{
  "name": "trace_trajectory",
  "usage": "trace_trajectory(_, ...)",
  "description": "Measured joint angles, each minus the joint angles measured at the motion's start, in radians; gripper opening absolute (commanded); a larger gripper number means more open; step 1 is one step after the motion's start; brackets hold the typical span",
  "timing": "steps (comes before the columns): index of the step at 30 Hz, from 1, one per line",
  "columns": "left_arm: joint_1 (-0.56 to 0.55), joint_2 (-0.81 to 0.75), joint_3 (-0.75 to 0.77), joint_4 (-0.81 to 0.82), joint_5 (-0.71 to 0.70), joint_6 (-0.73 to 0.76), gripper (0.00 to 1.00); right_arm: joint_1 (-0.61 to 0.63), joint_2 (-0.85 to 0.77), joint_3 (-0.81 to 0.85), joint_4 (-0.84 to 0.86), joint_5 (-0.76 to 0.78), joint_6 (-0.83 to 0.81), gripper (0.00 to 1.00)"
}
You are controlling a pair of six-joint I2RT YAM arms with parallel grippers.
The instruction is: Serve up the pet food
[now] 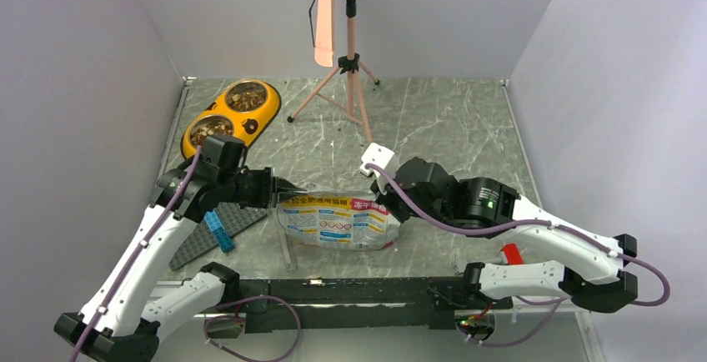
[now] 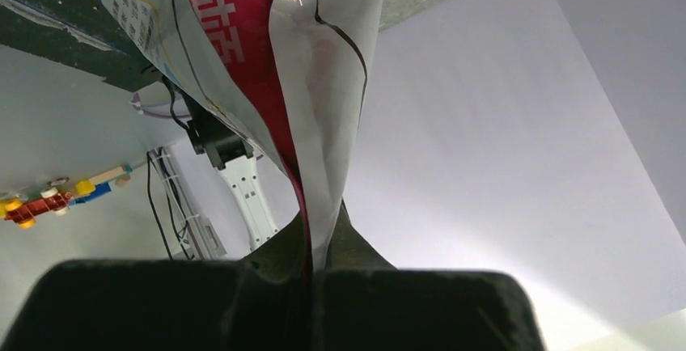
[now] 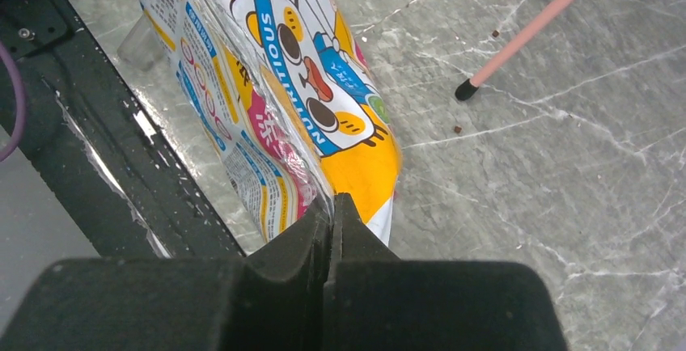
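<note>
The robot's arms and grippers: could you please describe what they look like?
The left arm and right arm have white shells, black joints and purple cables alongside. The left gripper and right gripper have matte black, wedge-shaped fingers.

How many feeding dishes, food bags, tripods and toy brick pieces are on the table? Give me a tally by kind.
Yellow double dish: 1
Printed food bag: 1
Pink tripod: 1
Toy brick pieces: 2, the grey baseplate and the blue brick
Total: 5
</note>
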Motion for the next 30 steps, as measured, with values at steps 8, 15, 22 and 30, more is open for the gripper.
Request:
trace_trajectory(8, 0.042, -0.037, 0.043, -0.015, -0.163, 0.051, 0.09, -0.032, -0.034, -0.004, -0.082, 0.037, -0.018, 0.00)
trace_trajectory(15, 0.041, -0.054, 0.057, -0.031, -0.217, 0.085, 0.00, -0.037, -0.041, 0.005, -0.106, 0.051, -0.043, 0.00)
trace_trajectory(22, 0.041, -0.021, 0.092, -0.064, -0.241, 0.134, 0.36, -0.039, -0.015, 0.030, -0.117, 0.050, -0.056, 0.35)
trace_trajectory(30, 0.044, 0.040, 0.214, -0.133, -0.308, 0.261, 0.63, -0.048, 0.002, 0.066, -0.133, 0.042, -0.053, 0.63)
